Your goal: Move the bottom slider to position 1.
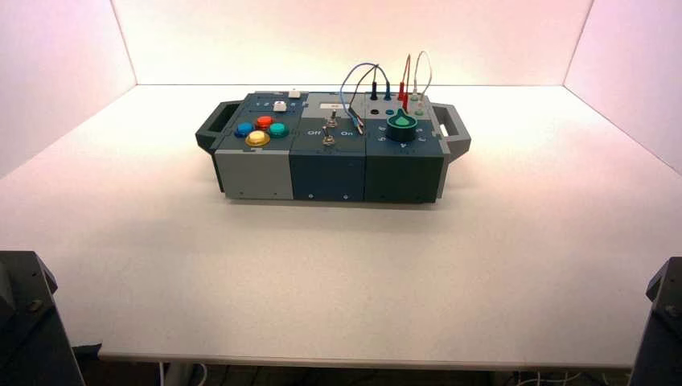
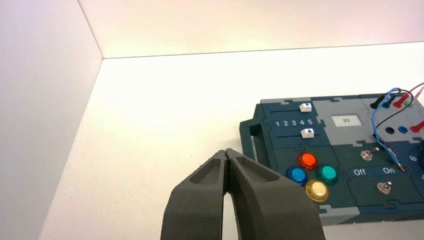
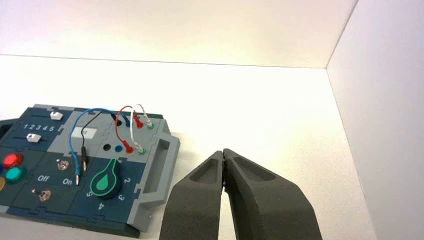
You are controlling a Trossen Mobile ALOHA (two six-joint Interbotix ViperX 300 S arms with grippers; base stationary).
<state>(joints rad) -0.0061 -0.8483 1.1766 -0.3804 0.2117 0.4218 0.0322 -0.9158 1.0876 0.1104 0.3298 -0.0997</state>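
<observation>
Both grippers' jaws clenched empty, well apart from the box [image 1: 330, 165]; bottom slider [image 2: 307, 133] unobstructed.

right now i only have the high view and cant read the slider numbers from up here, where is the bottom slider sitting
Observer: In the left wrist view the bottom slider sits under the 4-5 end of the printed row, far from position 1.
Operator: ok, and the left arm, i only see its base at my frame corner, jaws open or shut
Observer: The left gripper is over the table, short of the box, jaws shut with the tips touching.
Operator: and the right one
Observer: The right gripper is off the box too, out past the end with the wires, jaws shut.
</observation>
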